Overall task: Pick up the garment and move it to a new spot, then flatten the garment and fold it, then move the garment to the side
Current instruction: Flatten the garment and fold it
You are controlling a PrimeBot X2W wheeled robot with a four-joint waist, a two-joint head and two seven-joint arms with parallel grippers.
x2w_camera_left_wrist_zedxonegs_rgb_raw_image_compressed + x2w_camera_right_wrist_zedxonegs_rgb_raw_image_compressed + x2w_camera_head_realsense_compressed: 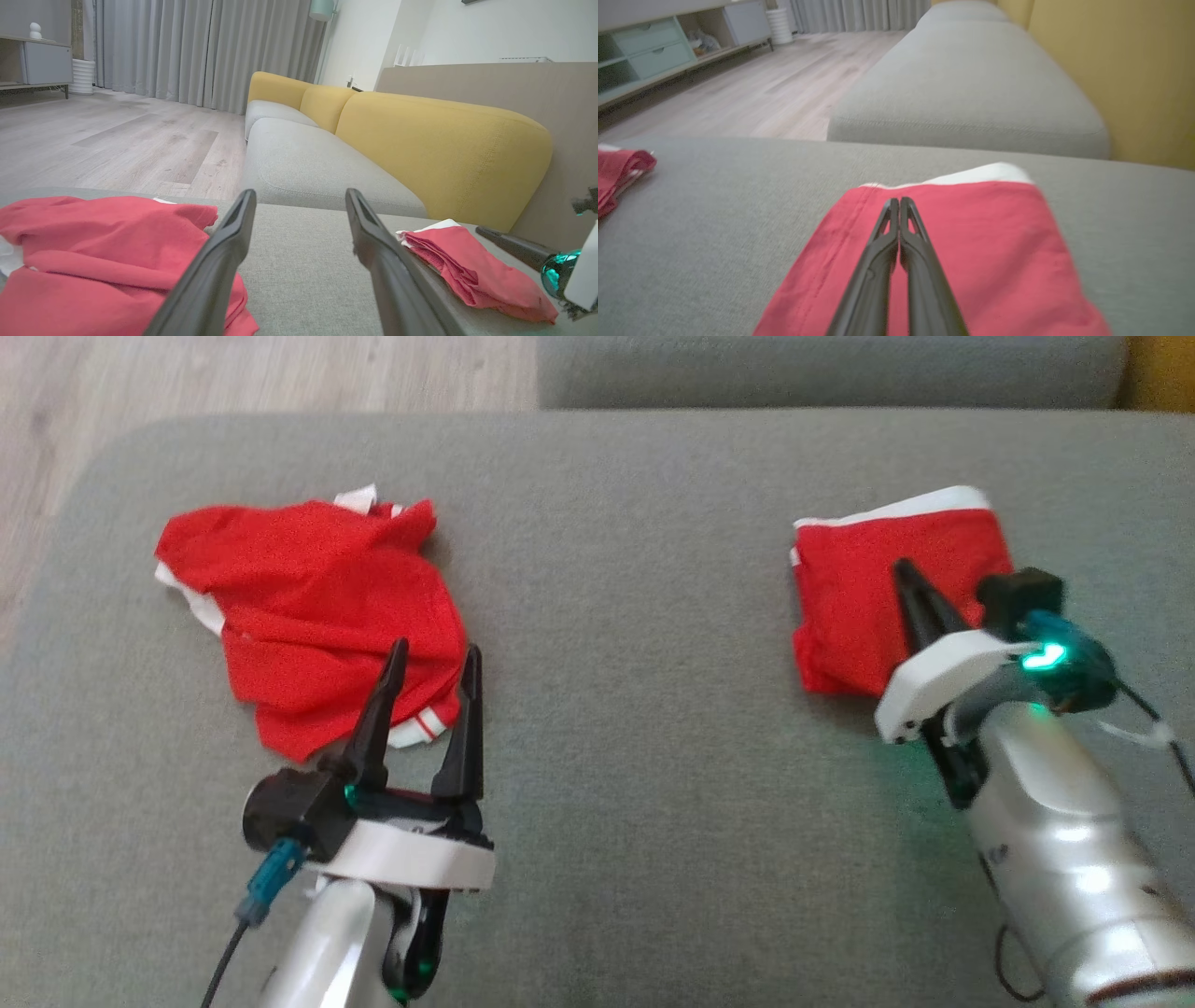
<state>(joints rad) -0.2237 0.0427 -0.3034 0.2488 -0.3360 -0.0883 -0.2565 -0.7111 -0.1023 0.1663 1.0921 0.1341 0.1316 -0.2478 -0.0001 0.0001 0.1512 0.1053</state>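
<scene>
Left end effector (437, 650): spread, at crumpled garment (308, 588) edge | right end effector (902, 566): pressed together, empty, over folded garment (854, 607)

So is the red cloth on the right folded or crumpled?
Folded: the right red garment lies as a neat flat rectangle with straight edges.
</scene>
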